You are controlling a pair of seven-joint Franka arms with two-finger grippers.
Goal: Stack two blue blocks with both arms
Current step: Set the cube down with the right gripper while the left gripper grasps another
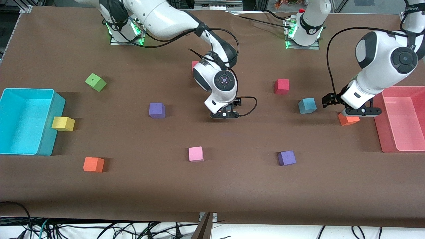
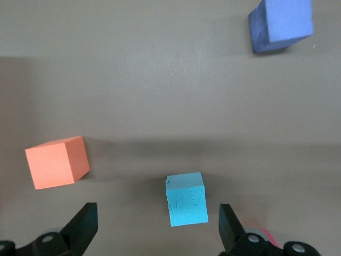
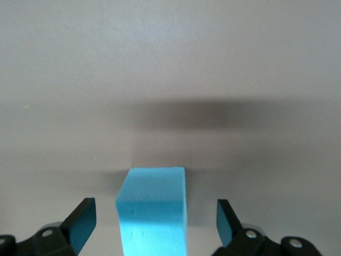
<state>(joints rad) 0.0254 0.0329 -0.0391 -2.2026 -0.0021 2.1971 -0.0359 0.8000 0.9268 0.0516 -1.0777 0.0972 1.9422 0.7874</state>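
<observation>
Foam cubes of several colours lie scattered over the brown table (image 1: pixel 232 186) in the front view, and one small sky-blue foam cube (image 1: pixel 307 105) sits toward the left arm's end, between a red foam cube (image 1: pixel 281 86) and an orange foam cube (image 1: pixel 348 119). The left arm's black two-finger gripper (image 1: pixel 360 112) hangs high over that sky-blue cube, just beside the orange cube and next to a pink plastic bin (image 1: pixel 403 119). The right arm's black two-finger gripper (image 1: pixel 224 115) is down near mid-table, its body hiding whatever lies under it in this view. From the left wrist view, the left gripper (image 2: pixel 157 226) has its fingers spread wide with the sky-blue cube (image 2: pixel 185 199) lying on the table between them, touching neither, the orange cube (image 2: pixel 57 162) off to one side and a purple-indigo foam cube (image 2: pixel 281 24) well apart. From the right wrist view, the right gripper (image 3: pixel 155 223) stands with fingers apart, and a second sky-blue foam cube (image 3: pixel 152 212) rests between them, clear of both pads.
</observation>
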